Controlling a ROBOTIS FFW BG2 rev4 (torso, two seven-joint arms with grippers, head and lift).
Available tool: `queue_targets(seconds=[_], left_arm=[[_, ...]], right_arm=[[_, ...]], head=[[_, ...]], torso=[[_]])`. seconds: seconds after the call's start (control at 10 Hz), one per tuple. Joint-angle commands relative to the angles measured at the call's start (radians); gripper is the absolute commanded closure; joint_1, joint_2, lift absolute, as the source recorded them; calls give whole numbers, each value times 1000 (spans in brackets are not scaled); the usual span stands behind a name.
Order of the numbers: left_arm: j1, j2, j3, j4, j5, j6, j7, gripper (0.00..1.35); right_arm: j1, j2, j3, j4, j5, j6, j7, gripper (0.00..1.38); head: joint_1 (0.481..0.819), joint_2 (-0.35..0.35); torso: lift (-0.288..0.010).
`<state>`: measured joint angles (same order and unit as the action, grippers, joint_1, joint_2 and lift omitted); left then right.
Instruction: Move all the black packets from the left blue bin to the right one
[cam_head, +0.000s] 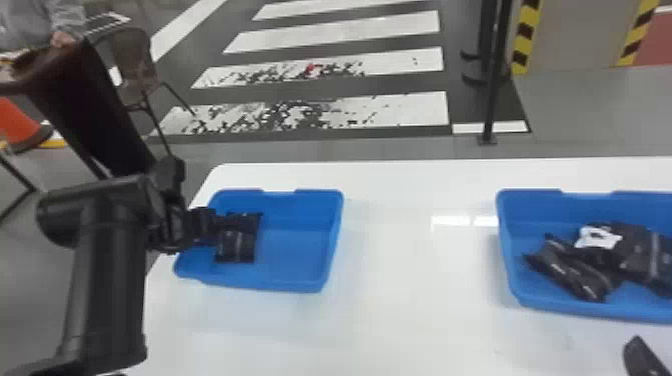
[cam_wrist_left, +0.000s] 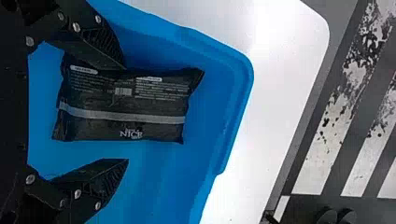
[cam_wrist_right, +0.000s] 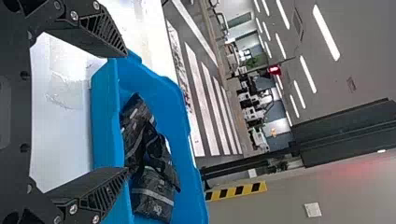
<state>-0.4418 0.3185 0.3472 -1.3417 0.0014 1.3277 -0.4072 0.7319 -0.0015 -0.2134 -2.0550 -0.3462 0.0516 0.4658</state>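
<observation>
My left gripper is over the left side of the left blue bin, at a black packet. In the left wrist view the left gripper stands open, one finger at the edge of the packet, the other apart from it across bare blue floor. The right blue bin holds several black packets, one with a white label. My right gripper is at the lower right corner, in front of that bin; in the right wrist view the right gripper is open with nothing held.
Both bins stand on a white table, with a wide stretch of tabletop between them. Behind the table are a dark chair, a black post and a striped floor. A dark brown object is beyond the left arm.
</observation>
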Motion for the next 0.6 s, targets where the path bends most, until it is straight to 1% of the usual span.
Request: queue_targets(seconds=[0.0,0.2,0.3,0.4,0.5], left_arm=[[-12,5,8,30,3,5,5,601],[-10,5,14,62,32,25,24,868],[-12,5,14,69,32,54,31,1078],[-12,7,6,69,20,59,34,1207],[-10,11,-12,69,13,66,33,1207]], right_arm=[[-8,2,0,12,-7,7,4,167],[-8,2,0,17,-17,12,8,168],[-13,2,0,22,-23,17,10,171],[-13,2,0,24,-27,20,11,173],[-15,2,0,29,-37,24,14,177]], head=[[695,261],[695,269],[695,269],[695,267],[695,267]], torso=[[-137],[-137],[-137],[-137],[-137]])
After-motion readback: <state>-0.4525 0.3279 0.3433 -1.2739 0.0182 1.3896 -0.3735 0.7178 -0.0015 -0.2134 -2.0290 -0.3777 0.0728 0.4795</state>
